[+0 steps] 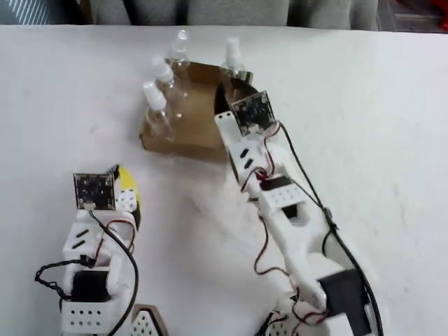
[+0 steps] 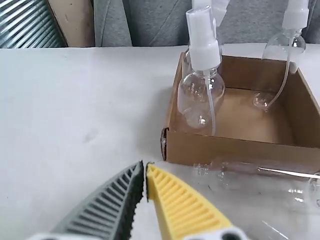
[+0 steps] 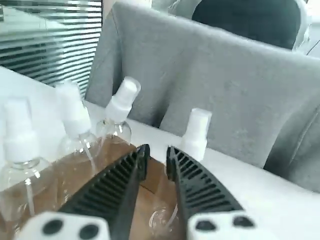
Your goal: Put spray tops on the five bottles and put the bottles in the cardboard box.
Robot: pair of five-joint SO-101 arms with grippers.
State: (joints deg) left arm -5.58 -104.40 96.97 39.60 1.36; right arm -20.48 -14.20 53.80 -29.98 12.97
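Four capped bottles stand in the box, and a fifth lies outside it.

In the high view, the shallow brown cardboard box (image 1: 178, 143) sits at upper centre and holds four clear round bottles (image 1: 152, 105) with white spray tops. My right gripper (image 1: 234, 91) hangs over the box's right side, and I judge a careless sweep there would topple the upright ones. In the left wrist view, a fifth clear bottle (image 2: 250, 177) lies on its side at lower right, just in front of the box's near wall. It looks prone to roll, and I cannot tell whether it is capped. My left gripper (image 2: 145, 172), grey and yellow, is clenched on nothing at bottom centre. In the right wrist view, the black jaws stand slightly parted and empty above the box floor.
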